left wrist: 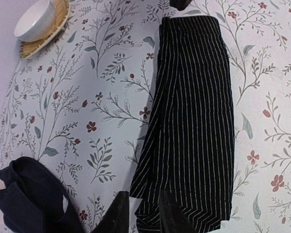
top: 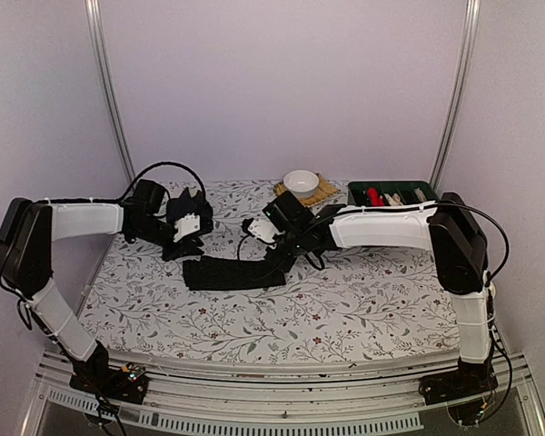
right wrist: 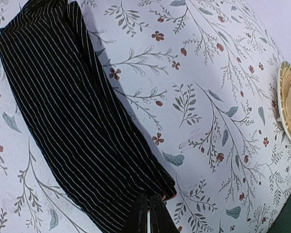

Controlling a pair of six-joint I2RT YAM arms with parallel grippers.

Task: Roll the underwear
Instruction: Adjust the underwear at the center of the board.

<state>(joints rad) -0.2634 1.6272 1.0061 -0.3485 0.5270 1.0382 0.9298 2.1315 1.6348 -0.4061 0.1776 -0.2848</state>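
One underwear (top: 234, 272), black with thin white stripes, lies folded into a long strip mid-table. It also shows in the left wrist view (left wrist: 194, 107) and the right wrist view (right wrist: 72, 111). A tiny orange-red tag (right wrist: 170, 196) peeks out at its right end. My right gripper (top: 278, 258) (right wrist: 150, 216) is shut just above that end's edge. My left gripper (top: 184, 245) (left wrist: 145, 213) is partly open at the strip's left end, one finger (left wrist: 172, 213) over the cloth and the other beside it. The second underwear (left wrist: 29, 199), plain dark, lies bunched just beyond the left gripper (top: 187, 202).
A white bowl (top: 301, 181) (left wrist: 36, 20) sits on a woven mat (top: 322, 192) (right wrist: 288, 97) at the back. A green tray (top: 395, 185) of utensils stands at the back right. The flowered tablecloth (top: 345, 300) covers the table.
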